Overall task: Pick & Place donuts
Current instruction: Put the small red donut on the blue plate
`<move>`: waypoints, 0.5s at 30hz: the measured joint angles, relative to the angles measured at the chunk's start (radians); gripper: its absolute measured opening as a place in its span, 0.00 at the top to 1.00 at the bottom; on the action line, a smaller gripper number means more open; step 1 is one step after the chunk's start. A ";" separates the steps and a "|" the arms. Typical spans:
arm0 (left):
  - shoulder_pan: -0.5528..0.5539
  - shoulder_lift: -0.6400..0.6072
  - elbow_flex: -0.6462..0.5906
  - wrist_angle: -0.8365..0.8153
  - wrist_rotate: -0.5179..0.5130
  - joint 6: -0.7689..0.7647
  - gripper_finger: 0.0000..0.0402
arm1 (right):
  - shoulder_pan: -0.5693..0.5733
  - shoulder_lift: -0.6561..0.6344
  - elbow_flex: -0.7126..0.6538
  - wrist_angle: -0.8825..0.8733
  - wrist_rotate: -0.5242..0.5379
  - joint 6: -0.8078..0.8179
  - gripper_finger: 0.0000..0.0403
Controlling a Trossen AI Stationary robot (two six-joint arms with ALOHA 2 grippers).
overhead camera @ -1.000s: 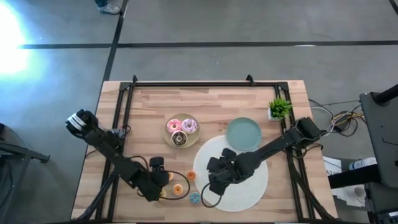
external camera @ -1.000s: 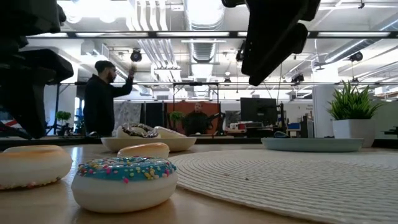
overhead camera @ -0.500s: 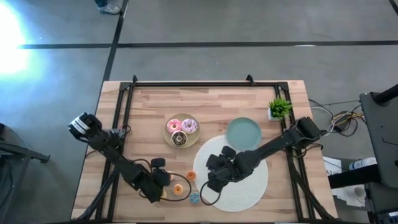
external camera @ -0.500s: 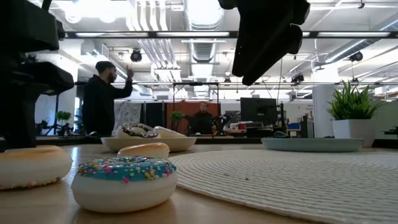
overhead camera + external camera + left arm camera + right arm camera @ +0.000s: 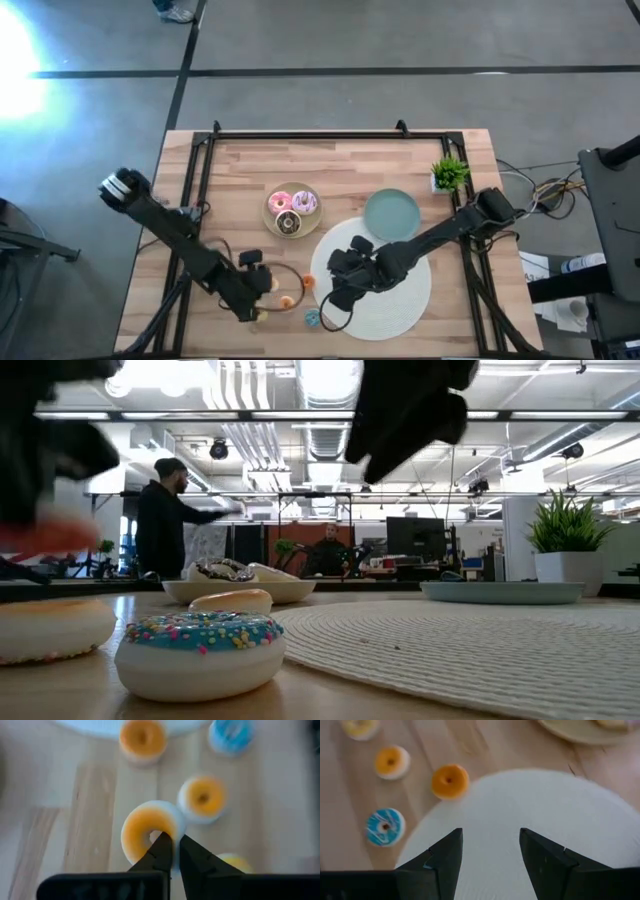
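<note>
Donuts: we find the minis loose on the bare wood near the table's front edge, left of the white mat (image 5: 395,300); three larger ones sit in the beige plate (image 5: 272,222).
Left gripper (image 5: 172,851): its fingers are pressed close together, pinching the rim of an orange-iced mini donut (image 5: 145,832), one tip through the hole.
Change at left: a second ago this gripper stood low among the minis; now, in the low view, it is a blurred mass at upper left with an orange-red smear beneath. We judge the donut is being lifted.
Meaning for task: one pick appears made; placing remains, and we cannot tell its destination.
Orange mini (image 5: 287,302): on the wood, smooth glossy ring on a pale base.
Second orange mini (image 5: 307,282): touching the mat's left edge.
Blue mini (image 5: 200,653): white plastic-looking base, blue icing with coloured sprinkles; nearest the low camera.
Larger donuts: pink (image 5: 279,203), purple-white (image 5: 305,203) and brown (image 5: 288,222), untouched.
Mat: round, ribbed woven texture, pale.
Right gripper (image 5: 490,852): fingers partly open, holding nothing, hovering above the mat's left part; over the last second it has drifted slightly leftward.
Teal plate (image 5: 391,214): smooth, shallow, bare, behind the mat.
Potted plant (image 5: 449,174): right rear corner, well apart from the work.
</note>
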 joint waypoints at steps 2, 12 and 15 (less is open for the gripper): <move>0.026 -0.092 0.000 0.007 0.057 -0.018 1.00 | 0.000 0.000 0.000 0.065 0.010 -0.099 0.54; 0.231 -0.356 0.000 0.115 0.265 -0.003 1.00 | -0.049 -0.003 0.091 0.239 0.034 -0.740 0.54; 0.281 -0.340 0.000 0.155 0.328 0.020 1.00 | -0.074 -0.003 0.103 0.303 0.024 -0.883 0.52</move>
